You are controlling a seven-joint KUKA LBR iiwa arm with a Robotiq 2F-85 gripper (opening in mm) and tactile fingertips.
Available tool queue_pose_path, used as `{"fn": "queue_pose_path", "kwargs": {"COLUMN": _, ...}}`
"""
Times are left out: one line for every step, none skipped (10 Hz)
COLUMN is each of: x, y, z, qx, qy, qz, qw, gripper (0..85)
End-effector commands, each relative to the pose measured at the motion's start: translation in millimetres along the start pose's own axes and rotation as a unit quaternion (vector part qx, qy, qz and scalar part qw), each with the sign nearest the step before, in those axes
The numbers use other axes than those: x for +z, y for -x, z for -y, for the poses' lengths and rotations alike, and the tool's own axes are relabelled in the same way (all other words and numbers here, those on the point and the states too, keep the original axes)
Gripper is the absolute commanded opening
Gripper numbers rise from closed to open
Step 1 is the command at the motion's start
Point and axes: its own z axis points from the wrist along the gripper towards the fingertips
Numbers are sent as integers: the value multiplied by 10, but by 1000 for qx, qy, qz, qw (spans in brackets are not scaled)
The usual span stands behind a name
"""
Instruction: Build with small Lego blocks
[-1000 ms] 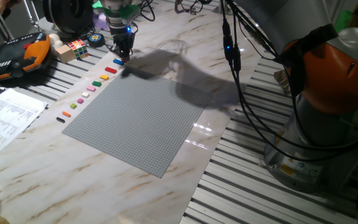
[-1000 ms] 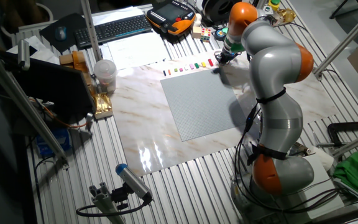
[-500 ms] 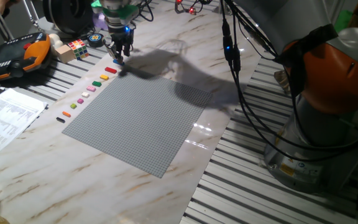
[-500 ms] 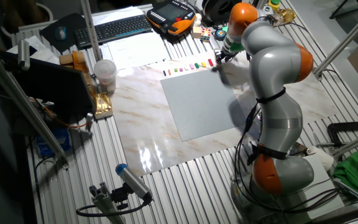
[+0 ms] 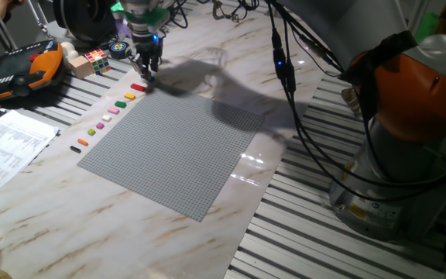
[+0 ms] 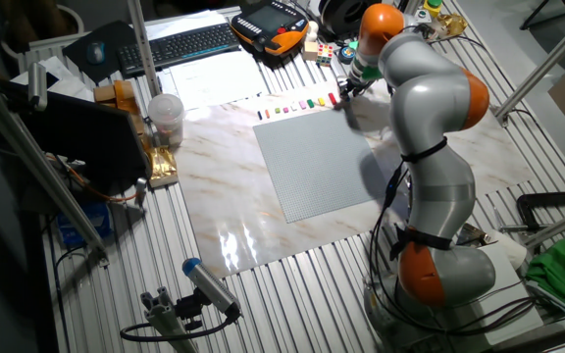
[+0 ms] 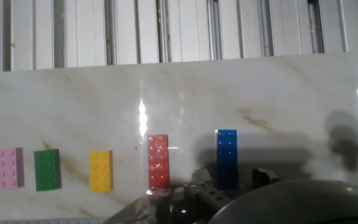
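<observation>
**Hovering over the end of the brick row, with the first pick not yet made**

In the hand view, working from the left edge of the frame, the small Lego blocks are lying in a single row on the marble bench (image 7: pixel 278 87): a pink brick (image 7: pixel 9 168) at the far left, a green brick (image 7: pixel 46 169) just beside it, a yellow brick (image 7: pixel 100 170) further along, then a red brick (image 7: pixel 158 161) near the centre and a blue brick (image 7: pixel 227 158) to its right. None of them is touching a neighbour. The end effector (image 7: pixel 229 193) is sitting at the bottom centre of that frame, its dark body covering the lower ends of the red and blue bricks. The blue one is lying closest to its middle line.

In the one fixed view, the row is running from the lower left up toward the end effector (image 5: pixel 147 71) in the upper left of the frame, along the left edge of the grey baseplate (image 5: pixel 176 147). The baseplate looks bare, so building is judged to be at its very start.

The step in hand appears to be choosing and approaching a brick at the row's end. The next move is calling for centring over the blue brick and descending squarely, so that the fingers are straddling it without nudging the red one.

Whether the fingers are spread wide or drawn narrow cannot be told from these views; nothing is visibly held.
</observation>
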Motion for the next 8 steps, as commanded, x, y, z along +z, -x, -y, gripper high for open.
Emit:
{"fn": "queue_pose_path", "kwargs": {"x": 15, "y": 9, "z": 2, "qx": -1, "qy": 1, "qz": 0, "qw": 1000, "gripper": 413}}
{"fn": "queue_pose_path", "kwargs": {"x": 40, "y": 22, "z": 7, "qx": -1, "qy": 2, "qz": -2, "qw": 1000, "gripper": 413}}
{"fn": "queue_pose_path", "kwargs": {"x": 52, "y": 27, "z": 6, "qx": -1, "qy": 2, "qz": -2, "qw": 1000, "gripper": 413}}
{"fn": "queue_pose_path", "kwargs": {"x": 64, "y": 33, "z": 4, "qx": 0, "qy": 4, "qz": -2, "qw": 1000, "gripper": 413}}
{"fn": "queue_pose_path", "kwargs": {"x": 80, "y": 42, "z": 3, "qx": 0, "qy": 4, "qz": -2, "qw": 1000, "gripper": 413}}
{"fn": "queue_pose_path", "kwargs": {"x": 100, "y": 51, "z": 4, "qx": 0, "qy": 4, "qz": -2, "qw": 1000, "gripper": 413}}
{"fn": "queue_pose_path", "kwargs": {"x": 112, "y": 57, "z": 6, "qx": -1, "qy": 4, "qz": -2, "qw": 1000, "gripper": 413}}
{"fn": "queue_pose_path", "kwargs": {"x": 124, "y": 63, "z": 6, "qx": -2, "qy": 4, "qz": -2, "qw": 1000, "gripper": 413}}
